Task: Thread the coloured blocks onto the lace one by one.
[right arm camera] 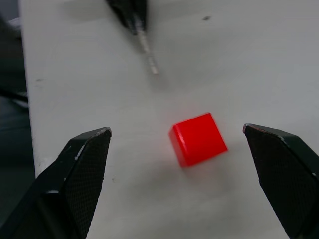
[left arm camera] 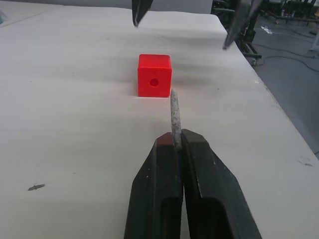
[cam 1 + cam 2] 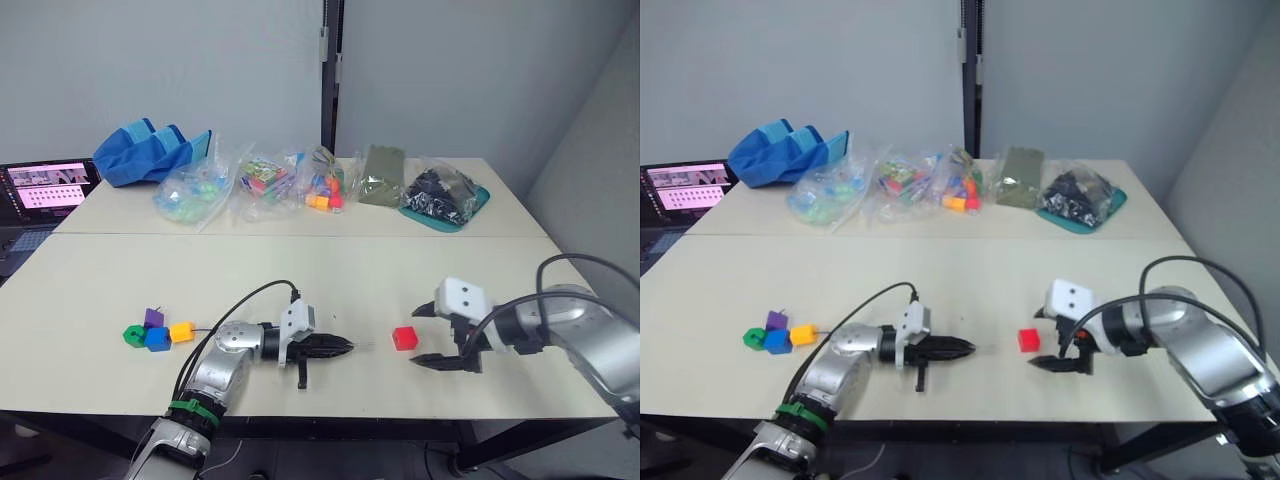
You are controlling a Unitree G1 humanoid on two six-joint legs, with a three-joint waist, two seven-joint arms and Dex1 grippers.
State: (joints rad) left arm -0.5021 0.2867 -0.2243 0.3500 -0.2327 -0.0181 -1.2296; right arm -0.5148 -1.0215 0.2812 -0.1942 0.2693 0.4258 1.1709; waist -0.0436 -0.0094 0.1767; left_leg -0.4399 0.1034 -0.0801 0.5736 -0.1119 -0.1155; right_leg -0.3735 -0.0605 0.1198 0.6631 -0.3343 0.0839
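On the near half of the table (image 3: 330,250), the red block (image 3: 404,338) is sitting alone between the two grippers. Left wrist view is showing a round hole in the block's side facing the pale lace tip (image 2: 175,115); the head views aren't resolving that hole. L gripper (image 3: 345,347) is lying low over the table w/ fingers pinched together on the tip's base, tip sticking out toward the block, near but not touching. R gripper (image 3: 425,334) is sitting just beside the block on the far side from the tip, fingers spread wide apart, holding nothing; right wrist view is showing the block between the two black pads (image 1: 75,179), off-centre, touching neither.

The block and both grippers are working near the table's front edge; bare tabletop is lying all around them.

The other blocks (image 3: 153,332), green, blue, purple, orange-yellow, are bunched well apart to the left. Clear bags of toys (image 3: 262,182), a blue fabric bundle (image 3: 150,153) and a teal tray (image 3: 445,200) are sitting along the far side, well clear. Laptop (image 3: 45,190) is at far left.
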